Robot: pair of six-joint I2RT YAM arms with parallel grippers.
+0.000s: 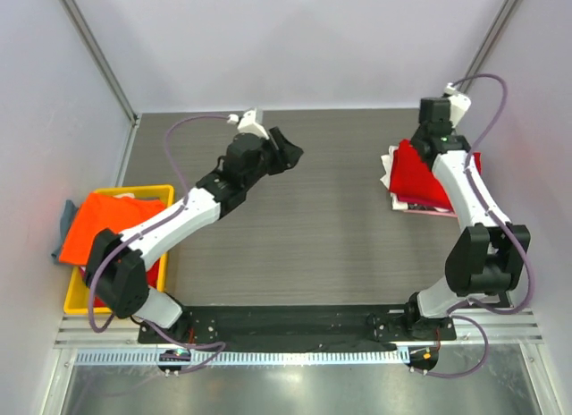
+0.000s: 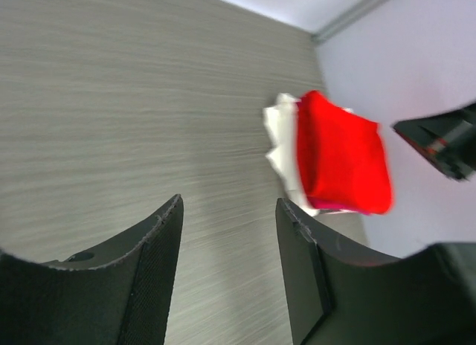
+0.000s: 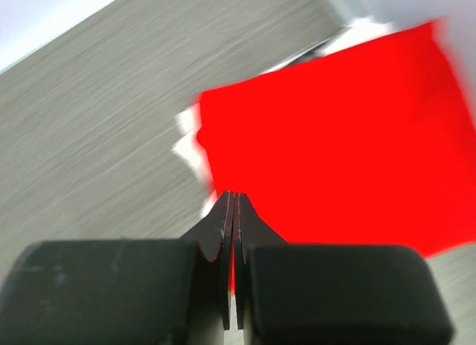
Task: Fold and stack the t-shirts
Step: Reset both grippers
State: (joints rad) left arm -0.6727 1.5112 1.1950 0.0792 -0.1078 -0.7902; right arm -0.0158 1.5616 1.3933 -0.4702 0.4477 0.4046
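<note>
A folded bright red t-shirt [image 1: 424, 179] tops a stack at the right of the table, with white [image 1: 391, 167] and pink [image 1: 418, 207] edges showing beneath it. My right gripper [image 3: 233, 196] hovers over the far left corner of the red t-shirt [image 3: 335, 144], jaws shut with no cloth between them. My left gripper [image 2: 229, 205] is open over the bare middle of the table [image 1: 322, 209], nothing between its fingers. It faces the stack, where the red t-shirt [image 2: 342, 155] lies over the white one [image 2: 281, 137]. An orange t-shirt [image 1: 103, 223] drapes over the crate at the left.
The yellow crate [image 1: 134, 191] stands at the table's left edge, with red cloth [image 1: 154, 274] inside and a grey-blue cloth [image 1: 66, 220] beside it. The right arm [image 1: 465, 191] reaches over the stack. Pale walls close in the back and both sides.
</note>
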